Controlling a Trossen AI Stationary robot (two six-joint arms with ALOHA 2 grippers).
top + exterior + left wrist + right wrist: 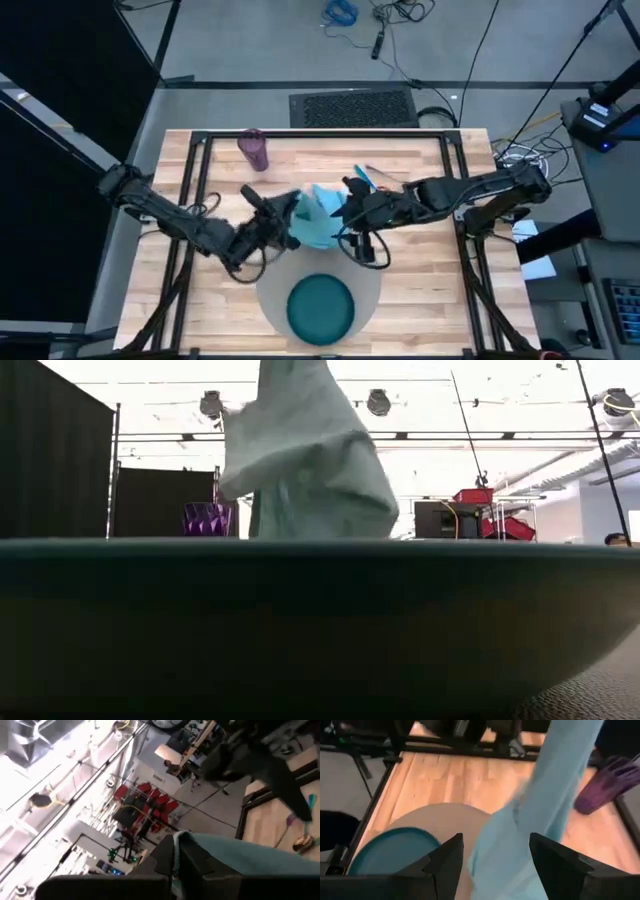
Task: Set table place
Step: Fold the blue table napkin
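Note:
A light-blue napkin (318, 218) hangs bunched above the table's middle, between my two grippers. My left gripper (287, 214) is shut on it from the left. My right gripper (495, 840) stands open at the napkin's right side, and the cloth (520, 845) runs down between its fingers; whether it touches them I cannot tell. The teal plate (320, 308) rests on the round grey-beige mat (370, 285) at the near edge. The purple cup (253, 150) stands at the far left. Teal-handled cutlery (364, 177) lies beside the right arm. My left gripper pinches an edge of the napkin (176, 842) between its two fingers (162, 860), coming roughly level from the table's left. One layer or several, I cannot tell. The cloth is raised and hangs slack (310, 460); the plate's rim hides its lower end in the low view.
The table's black frame (195, 200) runs under both arms. Bare wood (440, 270) lies right of the mat and also left of it (215, 290). The plate's rim (320, 610) fills the lower half of the low view.

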